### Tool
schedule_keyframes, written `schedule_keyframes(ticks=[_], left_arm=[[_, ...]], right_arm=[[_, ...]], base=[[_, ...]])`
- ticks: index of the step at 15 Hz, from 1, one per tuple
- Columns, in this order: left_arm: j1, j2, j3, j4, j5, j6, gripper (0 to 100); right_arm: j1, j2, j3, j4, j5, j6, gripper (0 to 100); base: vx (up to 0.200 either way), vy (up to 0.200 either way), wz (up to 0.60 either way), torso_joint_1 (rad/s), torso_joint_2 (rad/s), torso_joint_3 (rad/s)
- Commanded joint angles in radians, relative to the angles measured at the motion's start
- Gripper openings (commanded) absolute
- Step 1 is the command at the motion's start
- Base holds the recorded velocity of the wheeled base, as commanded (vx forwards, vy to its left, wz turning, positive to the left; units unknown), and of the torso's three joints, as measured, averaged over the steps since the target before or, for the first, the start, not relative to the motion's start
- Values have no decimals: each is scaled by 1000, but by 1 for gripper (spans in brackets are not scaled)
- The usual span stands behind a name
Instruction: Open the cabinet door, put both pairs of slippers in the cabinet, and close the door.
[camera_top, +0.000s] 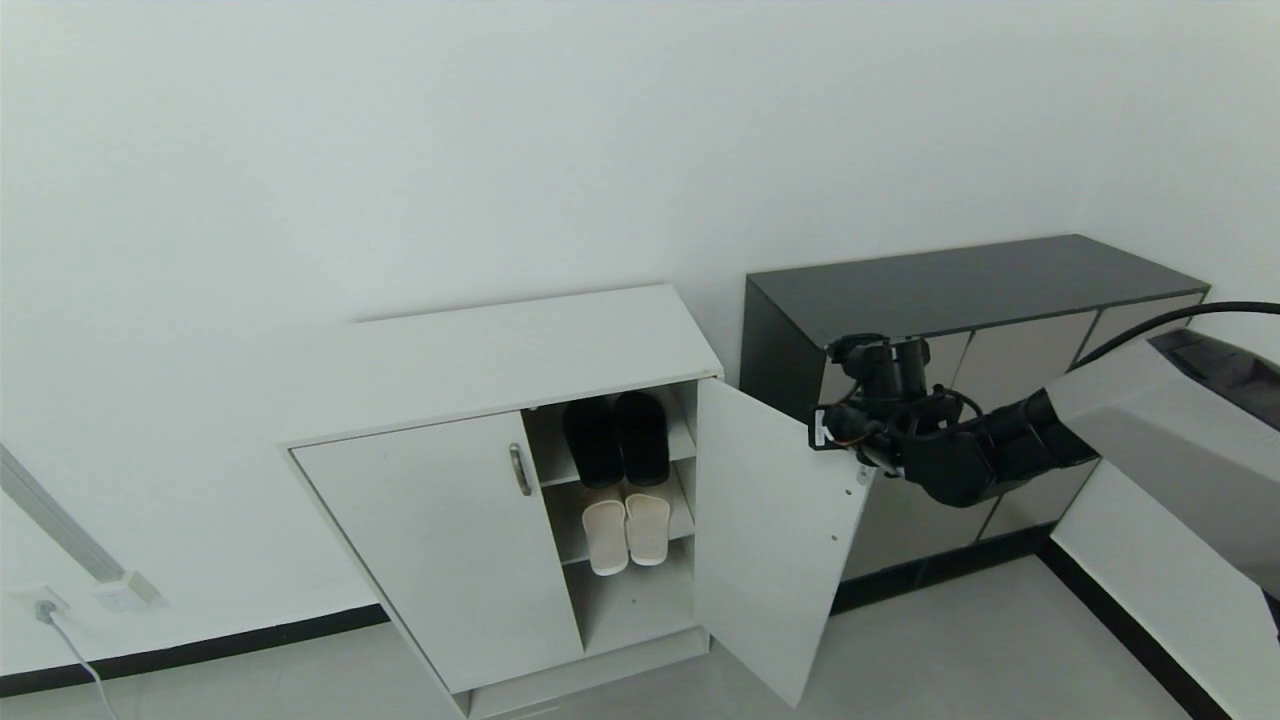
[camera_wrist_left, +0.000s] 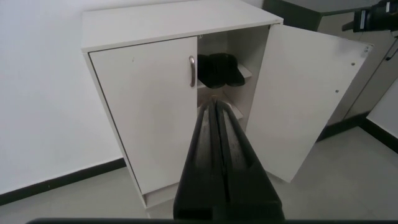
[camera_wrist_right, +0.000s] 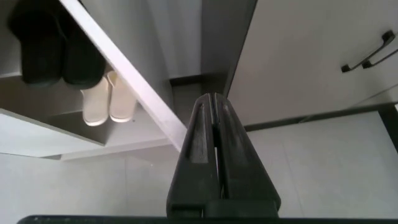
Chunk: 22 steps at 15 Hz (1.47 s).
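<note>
Slippers lay inside the cabinet (camera_top: 500, 350): the black pair (camera_top: 615, 440) on the upper shelf (camera_top: 684, 441), the pale pair (camera_top: 627, 533) just below. Its right door (camera_top: 770, 520) stood open. The right end effector (camera_top: 822, 430), fingers pressed together and empty, hung beside the door's top outer corner. The left end effector (camera_wrist_left: 214, 106) was equally narrow.

Dark-topped sideboard (camera_top: 960, 285) right of centre, grey door fronts. Wall socket (camera_top: 40, 603) with plugged cable (camera_top: 85, 668) lower left, cable duct (camera_top: 60, 535) just above. Black skirting (camera_top: 200, 640) along white wall (camera_top: 500, 150).
</note>
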Motion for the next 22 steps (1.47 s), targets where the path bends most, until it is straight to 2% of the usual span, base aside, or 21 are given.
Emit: schedule_keyframes(ticks=[1,11,15,18,22], left_arm=[[0,1,0,0,0,0,0],[0,1,0,0,0,0,0],[0,1,0,0,0,0,0],[0,1,0,0,0,0,0],[0,1,0,0,0,0,0]], right_arm=[[-9,34,-8,-1,0,0,0],[24,5,49,4,1,0,0],[118,-61,156,-12,0,12,0],[213,-80,230,-73,-6,19,0],[290,-106,248,-81,-8,22,0]], base=[[0,0,0,0,0,0],[0,0,0,0,0,0],[0,0,0,0,0,0],[0,0,0,0,0,0],[0,0,0,0,0,0]])
